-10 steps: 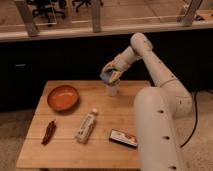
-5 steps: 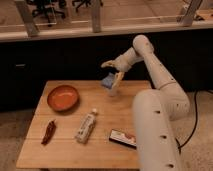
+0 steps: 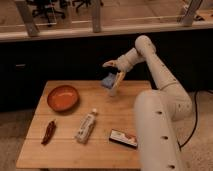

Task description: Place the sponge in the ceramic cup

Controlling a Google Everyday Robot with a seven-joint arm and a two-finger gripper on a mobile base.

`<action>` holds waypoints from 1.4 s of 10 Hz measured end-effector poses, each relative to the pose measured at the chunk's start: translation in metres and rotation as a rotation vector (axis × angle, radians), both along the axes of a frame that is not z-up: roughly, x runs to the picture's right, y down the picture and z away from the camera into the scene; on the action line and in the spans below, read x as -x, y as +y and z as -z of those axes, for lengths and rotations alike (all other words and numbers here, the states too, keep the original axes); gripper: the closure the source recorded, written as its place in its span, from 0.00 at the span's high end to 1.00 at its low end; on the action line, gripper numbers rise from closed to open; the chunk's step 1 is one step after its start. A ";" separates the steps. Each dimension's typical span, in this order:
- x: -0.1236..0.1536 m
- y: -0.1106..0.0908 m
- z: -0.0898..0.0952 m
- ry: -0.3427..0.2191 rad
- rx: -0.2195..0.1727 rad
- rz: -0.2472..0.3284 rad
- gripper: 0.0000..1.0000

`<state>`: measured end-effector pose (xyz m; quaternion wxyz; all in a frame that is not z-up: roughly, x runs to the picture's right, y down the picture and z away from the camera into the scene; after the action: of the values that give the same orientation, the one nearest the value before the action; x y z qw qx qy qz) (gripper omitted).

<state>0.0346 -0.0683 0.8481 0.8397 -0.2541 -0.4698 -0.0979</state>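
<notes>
One sponge (image 3: 107, 81), blue and blocky, and it's up off the bench (image 3: 65, 150) boards, out at about 1 o'clock from the bench's middle, right by the far edge. One gripper (image 3: 112, 76) is pressed close against it on its right side. Grasping or released? Released, the gripper is wide open.

One ceramic cup (image 3: 113, 92), and only a pale sliver of it shows, directly under the sponge and half behind the gripper. Its rim is hidden by the sponge resting on it.

On to the rest of the count. One orange bowl (image 3: 62, 97) at 11 o'clock, sitting upright, well apart from the cup. One white bottle (image 3: 86, 126) lies on its side near the middle, cap pointing toward 1 o'clock. One dark red, pepper-shaped thing (image 3: 48, 131) lies at 9 o'clock near the left edge; what it is exactly, hard to say. One flat dark packet (image 3: 123, 138) with a pale label lies at 4 o'clock, with print too small to read.

One white arm (image 3: 165, 85) sweeps in from the right, and its bulky lower section (image 3: 155, 135) covers the bench's whole right side and front right corner. The packet's right end touches that white bulk, or slips behind it, can't tell which. The bench's near left corner is just above the bottom edge.
</notes>
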 end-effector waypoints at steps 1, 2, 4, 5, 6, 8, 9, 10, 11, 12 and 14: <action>-0.001 0.000 0.000 0.007 -0.002 0.001 0.80; -0.002 0.001 0.000 0.014 -0.002 0.002 0.80; -0.001 0.005 0.000 0.038 -0.006 0.018 0.80; -0.001 0.005 0.001 0.047 -0.011 0.024 0.80; -0.001 0.007 0.000 0.055 -0.011 0.031 0.80; 0.000 0.009 0.000 0.073 -0.022 0.046 0.80; 0.001 0.011 0.001 0.086 -0.030 0.059 0.80; 0.001 0.013 0.000 0.093 -0.033 0.066 0.80; 0.001 0.014 0.000 0.097 -0.037 0.070 0.80; 0.001 0.014 0.000 0.101 -0.039 0.072 0.80; -0.001 0.014 0.000 0.101 -0.043 0.066 0.80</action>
<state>0.0353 -0.0540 0.8484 0.8640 -0.2561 -0.4158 -0.1227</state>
